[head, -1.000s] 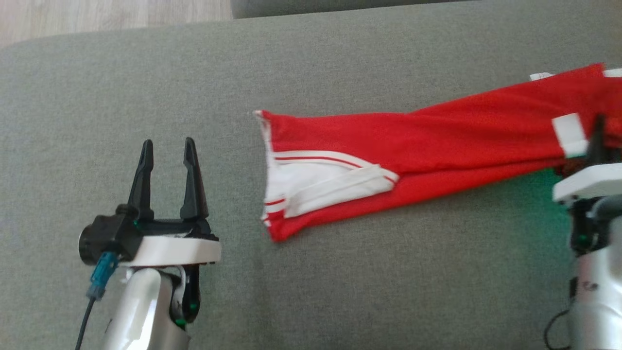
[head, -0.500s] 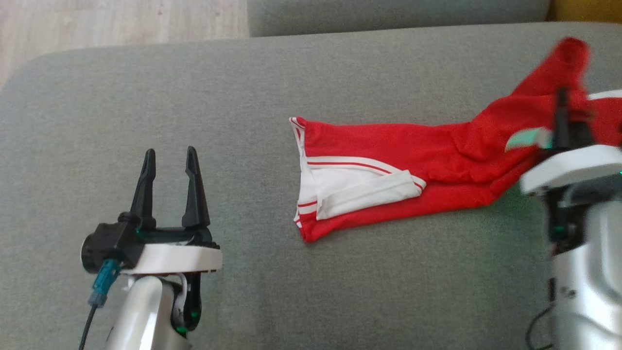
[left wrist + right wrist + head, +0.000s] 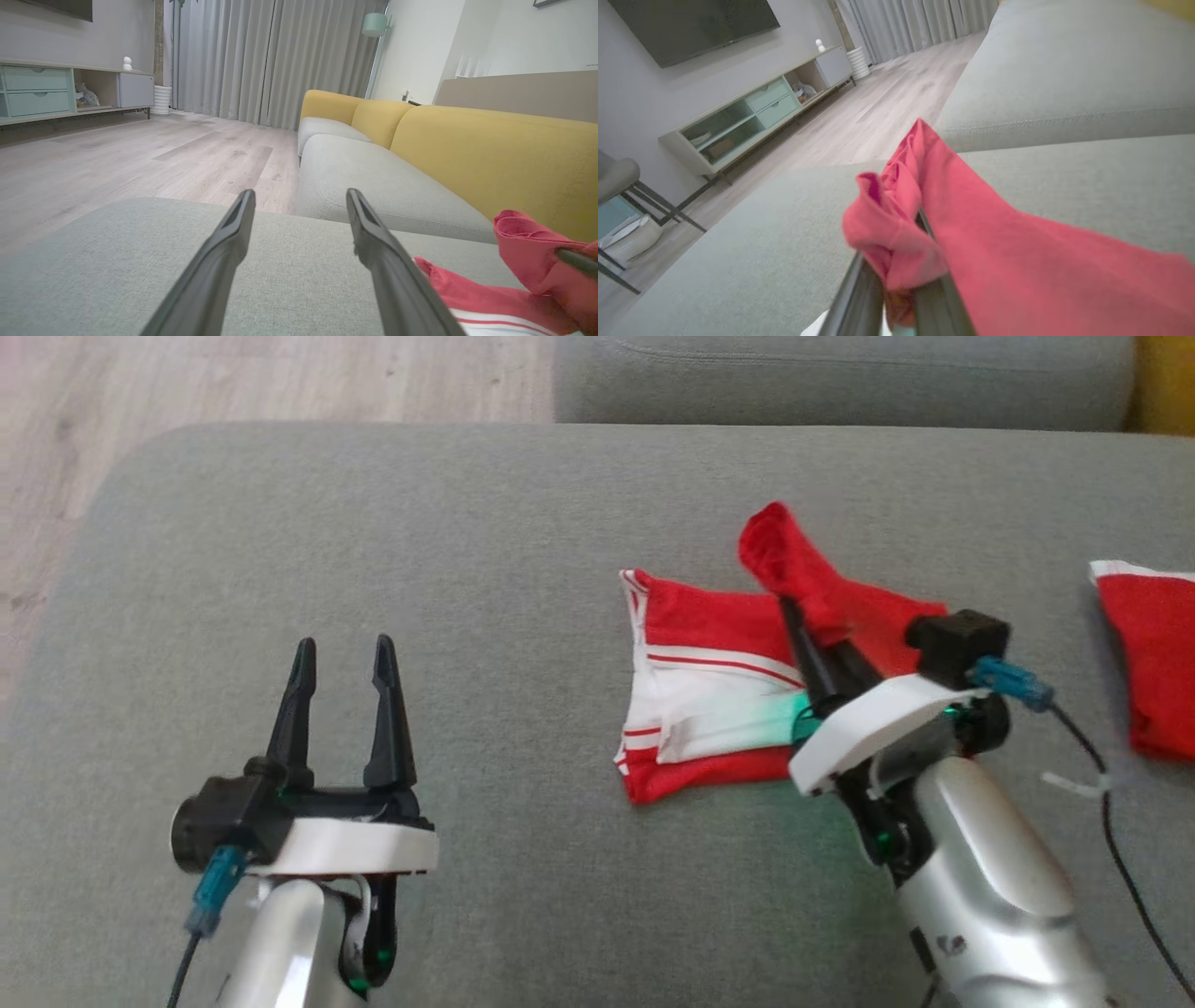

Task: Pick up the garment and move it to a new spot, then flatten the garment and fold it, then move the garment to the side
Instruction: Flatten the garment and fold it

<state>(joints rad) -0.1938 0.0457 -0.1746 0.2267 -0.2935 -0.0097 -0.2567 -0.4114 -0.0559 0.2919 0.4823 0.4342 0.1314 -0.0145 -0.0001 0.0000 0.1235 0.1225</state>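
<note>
Right gripper [image 3: 792, 616] clamps a raised fold of the red-and-white garment [image 3: 700, 616], which lies mid-cushion on the grey sofa seat [image 3: 373, 523], while the left gripper [image 3: 344, 649] hovers wide open, well apart to its left.

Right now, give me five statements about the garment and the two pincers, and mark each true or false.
1. The right pincer is shut on the garment. True.
2. The left pincer holds the garment. False: it is open and apart from it, with nothing between its fingers.
3. The garment lies flat all over. False: one end is raised and bunched at the right pincer.
4. The garment is red with white bands. True.
5. The garment lies on the wooden floor. False: it rests on the grey cushion.
</note>
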